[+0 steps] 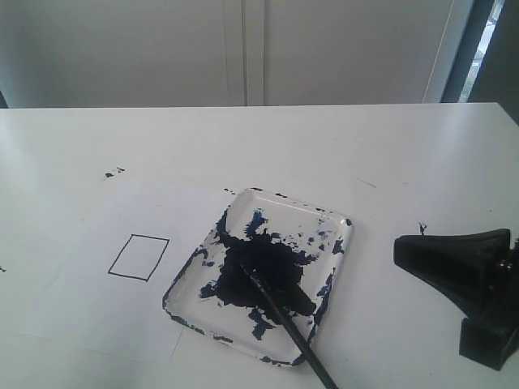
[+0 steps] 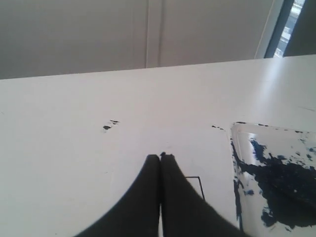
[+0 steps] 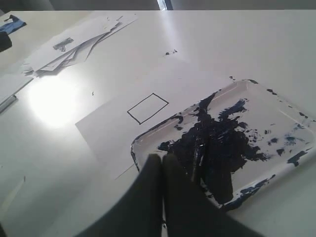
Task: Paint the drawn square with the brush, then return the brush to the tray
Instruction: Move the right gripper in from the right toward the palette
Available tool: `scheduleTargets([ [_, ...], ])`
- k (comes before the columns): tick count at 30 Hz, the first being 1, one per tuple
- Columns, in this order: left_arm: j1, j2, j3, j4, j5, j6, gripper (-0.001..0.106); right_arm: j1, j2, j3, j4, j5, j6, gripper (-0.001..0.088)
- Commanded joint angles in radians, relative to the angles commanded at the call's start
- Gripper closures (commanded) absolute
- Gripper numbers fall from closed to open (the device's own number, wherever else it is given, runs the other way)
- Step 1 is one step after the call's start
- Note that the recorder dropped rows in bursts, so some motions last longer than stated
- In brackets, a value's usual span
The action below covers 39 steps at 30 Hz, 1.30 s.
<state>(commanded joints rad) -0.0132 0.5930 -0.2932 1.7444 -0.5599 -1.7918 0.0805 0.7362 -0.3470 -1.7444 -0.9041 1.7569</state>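
Exterior view: found the brush (image 1: 288,324) lying aslant in the tray (image 1: 345,225), tip sunk in the dark blue blotch, handle crossing the near rim and running off the picture's lower edge. Found the drawn square (image 1: 139,258) just beside the tray on its left, on white paper, blank inside its outline. Saw the right gripper (image 1: 399,251) to the right of the tray, apart from it, jaws pressed together on nothing. In the left wrist view, saw the left gripper (image 2: 160,157) likewise closed and empty, with a corner of the square showing just past it. Judged the brush light, thin and stiff, likely to roll or pivot between the pads if pinched off-centre, and wet and slippery toward the tip. Reckoned the best hold to be on the bare handle overhanging the rim, clear of paint, pinched across its width. Judged the tray light and slick enough to slide if nudged. Noted painting not yet begun.
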Motion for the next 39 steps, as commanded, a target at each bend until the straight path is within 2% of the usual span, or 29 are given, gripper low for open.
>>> scheduleTargets([
  [16, 0.0, 0.139, -0.016, 0.0, -0.007, -0.016, 0.105, 0.0, 0.001, 0.0, 0.0, -0.032, 0.0, 0.0868],
  [19, 0.0, 0.146, -0.016, 0.0, -0.005, 0.028, 0.105, 0.0, 0.001, 0.0, 0.0, -0.033, 0.0, 0.0868],
  [22, 0.0, 0.151, -0.016, 0.0, -0.027, 0.02, 0.105, 0.0, 0.001, 0.0, 0.0, -0.063, 0.0, 0.0868],
  [28, 0.0, 0.154, -0.016, 0.0, -0.061, 0.065, 0.105, 0.0, 0.064, 0.031, 0.0, -0.087, 0.019, 0.0868],
  [30, 0.0, 0.154, -0.016, 0.0, -0.057, 0.065, 0.105, 0.025, 0.074, 0.03, 0.0, -0.082, -0.036, 0.0868],
  [32, 0.0, 0.154, -0.016, 0.0, -0.057, 0.065, 0.105, 0.056, 0.074, 0.03, 0.0, -0.041, -0.067, 0.0868],
  [35, 0.0, 0.154, -0.016, 0.0, -0.049, 0.067, 0.105, 0.095, 0.074, 0.03, 0.0, 0.112, -0.068, 0.0868],
  [39, 0.0, 0.154, -0.016, 0.0, 0.014, 0.07, 0.105, 0.11, 0.074, 0.03, 0.0, 0.153, -0.052, 0.0868],
])
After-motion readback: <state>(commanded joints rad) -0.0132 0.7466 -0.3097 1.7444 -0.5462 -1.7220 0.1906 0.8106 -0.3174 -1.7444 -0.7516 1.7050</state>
